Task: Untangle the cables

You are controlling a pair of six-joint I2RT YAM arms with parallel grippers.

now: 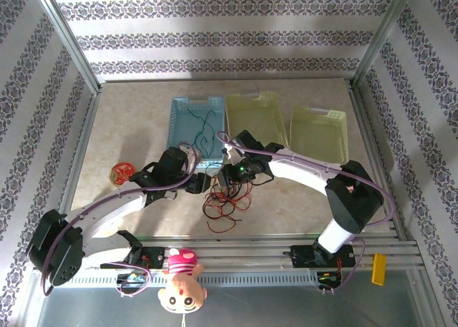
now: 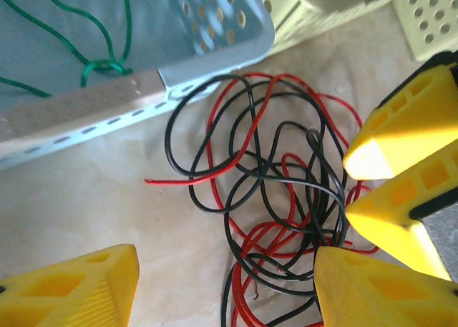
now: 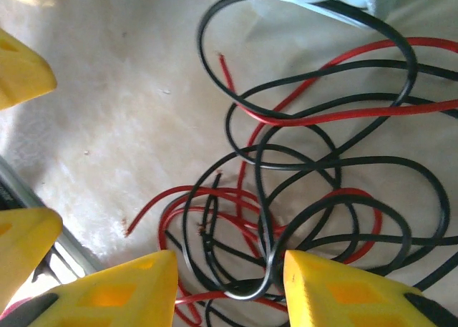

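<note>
Left gripper [image 2: 225,277] of mine hangs low over the desk [image 1: 129,127], its fingers wide apart, with loose strands of the tangle lying on the desk beneath the gap. Facing it, my right gripper [image 3: 230,273] is parted too, more narrowly. A loop of the black cable [image 2: 169,134] lies in the gap between its tips, and I see no squeeze on it. Both grippers meet over the middle of the desk, nearer its near edge than its far one.

Under them the black cable and the red cable [image 2: 179,179] lie twisted together in a flat heap of overlapping loops, with one loose red end sticking out to the side. Just beyond the heap sits a blue basket [image 2: 107,105], its near rim close to the outermost black loop. The green cable [image 2: 100,66] lies inside it, spread in loose curves with a small knot in it. A pale yellow basket [image 1: 261,99] stands just beside the blue one, and a second yellow basket [image 1: 320,114] stands nearer the desk's right edge.
</note>
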